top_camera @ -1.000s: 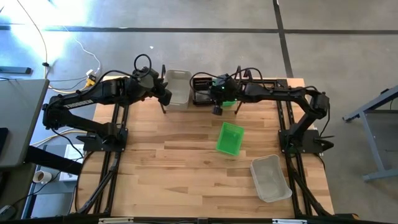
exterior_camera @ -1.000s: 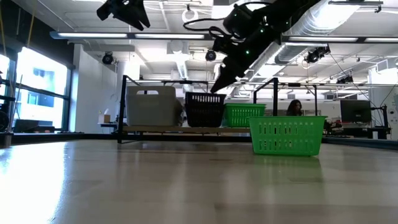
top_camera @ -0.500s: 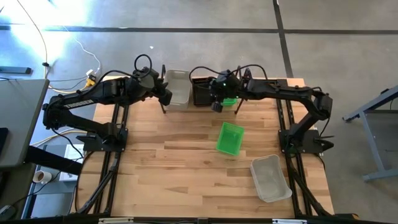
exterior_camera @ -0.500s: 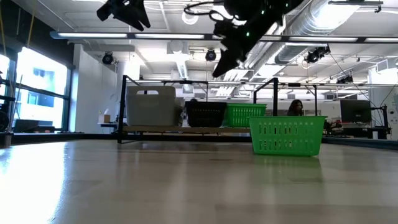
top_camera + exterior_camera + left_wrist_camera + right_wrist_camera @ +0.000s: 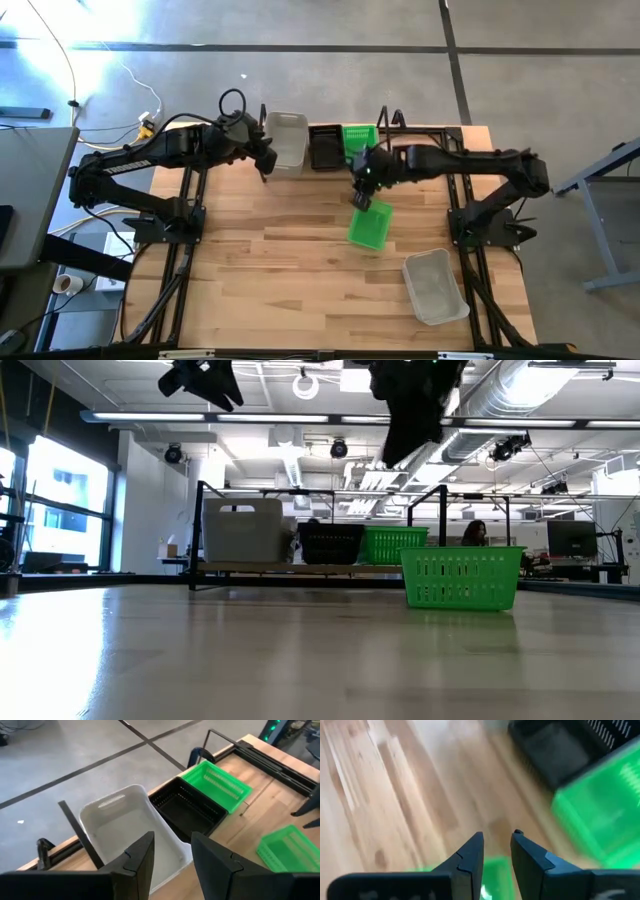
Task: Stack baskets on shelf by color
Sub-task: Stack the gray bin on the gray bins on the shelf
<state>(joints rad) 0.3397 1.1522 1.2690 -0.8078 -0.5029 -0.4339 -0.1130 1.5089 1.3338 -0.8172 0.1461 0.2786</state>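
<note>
Right wrist view: blurred green basket.

Open-plan lab, exposed ceiling ducts, concrete floor, desk monitors

My right gripper hangs over the wooden surface, fingers slightly apart, nothing between them. I see a green basket and just beside it a black basket, both blurred. Another green basket peeks up between my fingertips, mostly hidden behind them.
</note>
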